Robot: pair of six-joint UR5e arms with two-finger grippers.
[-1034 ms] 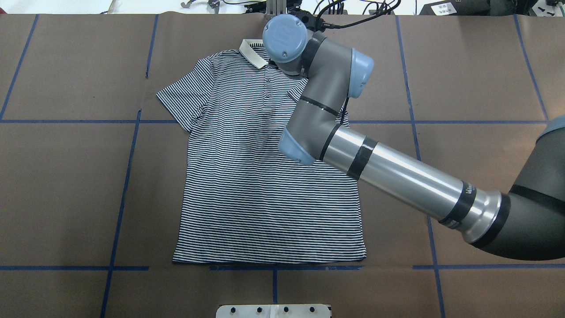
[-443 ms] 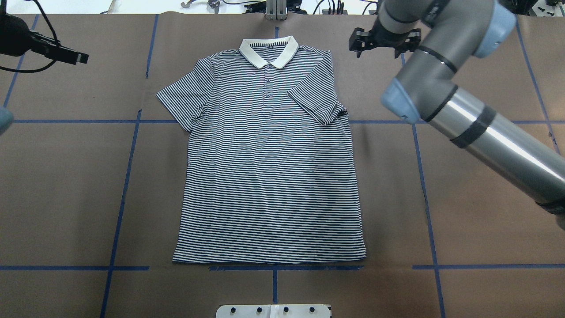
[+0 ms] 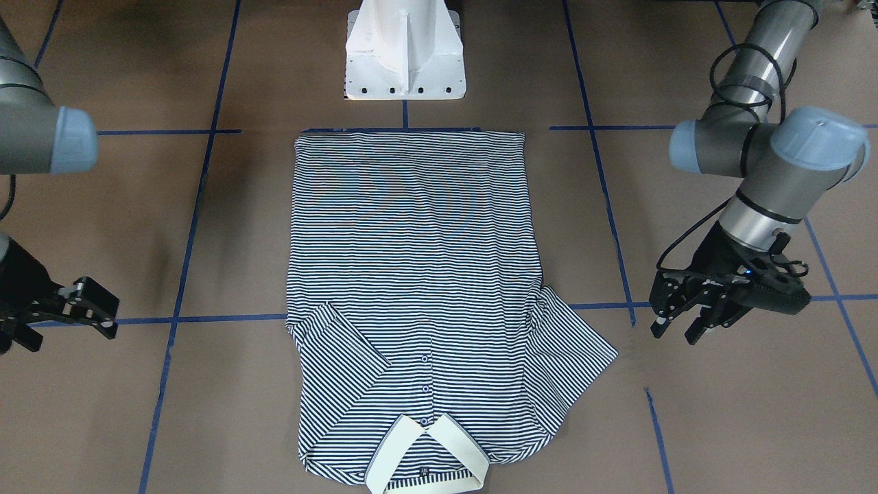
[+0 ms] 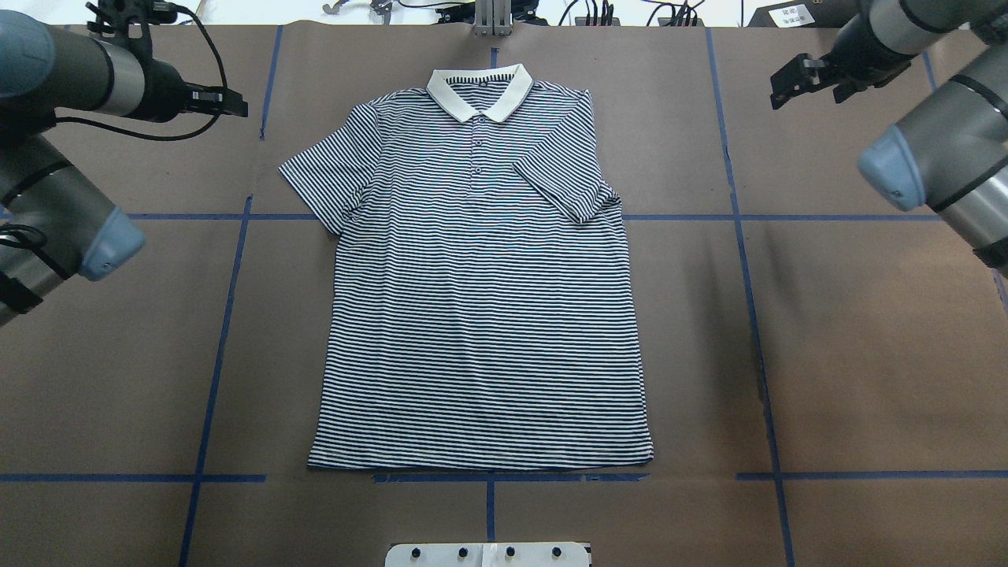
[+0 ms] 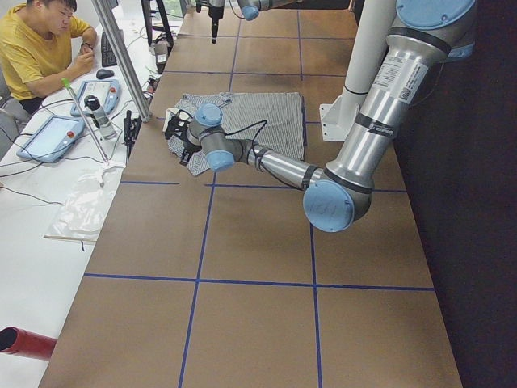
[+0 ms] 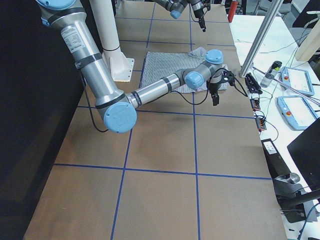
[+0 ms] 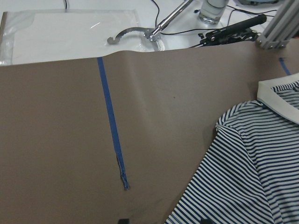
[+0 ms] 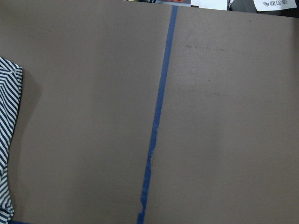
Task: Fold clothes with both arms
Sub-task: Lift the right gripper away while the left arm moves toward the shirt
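Observation:
The striped polo shirt (image 4: 480, 315) lies flat and face up on the brown table, with its cream collar (image 4: 479, 93) at the far side. One sleeve (image 4: 563, 185) is folded in over the chest; the other sleeve (image 4: 323, 177) lies spread out. My left gripper (image 4: 227, 102) is open and empty, hovering beside the spread sleeve near the far left; it also shows in the front-facing view (image 3: 675, 331). My right gripper (image 4: 803, 88) is open and empty over bare table at the far right, well clear of the shirt (image 3: 411, 274). The left wrist view shows the shirt's shoulder (image 7: 252, 158).
A white pedestal (image 3: 405, 48) stands at the near edge behind the hem. Blue tape lines (image 4: 740, 236) grid the table. An aluminium post (image 5: 121, 61), cables, teach pendants and a seated operator (image 5: 32, 48) are past the far edge.
My right arm has swung off the shirt's collar area to the far right. My left arm has come in at the far left. The sleeve stays folded over the chest.

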